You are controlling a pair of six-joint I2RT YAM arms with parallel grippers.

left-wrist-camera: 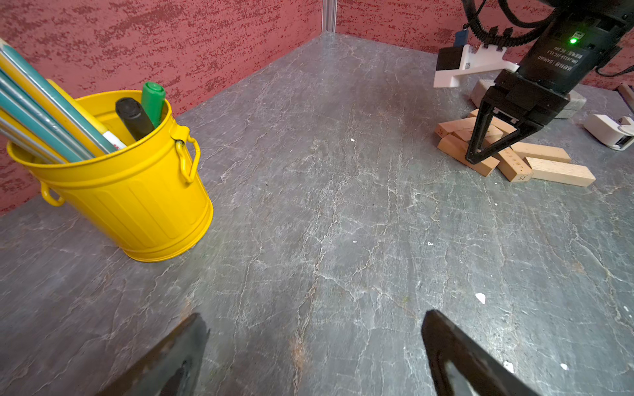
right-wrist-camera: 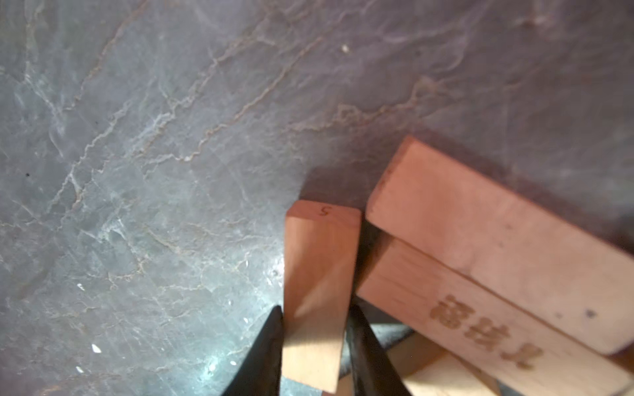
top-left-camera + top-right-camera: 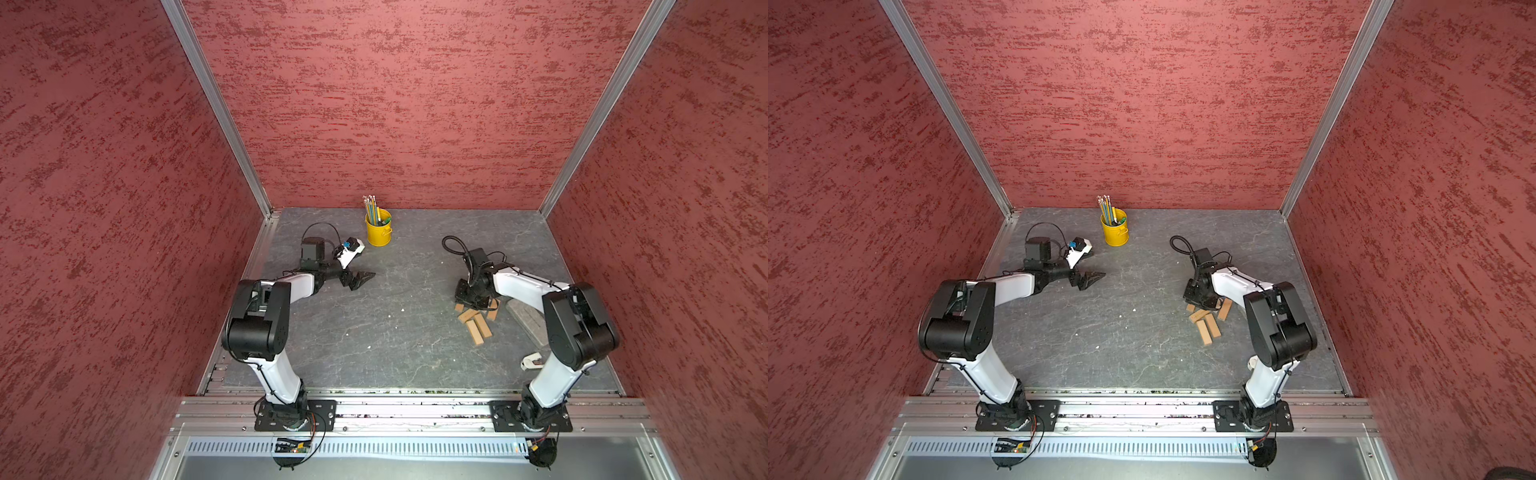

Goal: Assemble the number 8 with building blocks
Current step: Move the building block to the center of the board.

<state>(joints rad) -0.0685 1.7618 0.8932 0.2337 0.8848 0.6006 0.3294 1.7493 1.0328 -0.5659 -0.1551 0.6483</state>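
Several building blocks (image 3: pixel 476 321) (image 3: pixel 1207 322) lie in a loose heap on the grey table, right of the middle. My right gripper (image 2: pixel 315 310) points down at the far end of the heap and is shut on one building block (image 2: pixel 319 260), a black finger on each long side. That block touches a neighbouring block with printed lettering (image 2: pixel 480 329). The left wrist view shows the right gripper (image 1: pixel 475 158) down on the heap (image 1: pixel 549 168). My left gripper (image 3: pixel 362 279) (image 1: pixel 314 317) is raised above the table, left of the middle, open and holding nothing. The number 8 is out of view.
A yellow bucket (image 3: pixel 379 235) (image 1: pixel 137 192) of pencils and markers stands at the back, near my left gripper. A grey slab (image 3: pixel 528 318) lies right of the heap, partly under the right arm. A small white object (image 3: pixel 531 360) sits near the right arm's base. Red walls close three sides.
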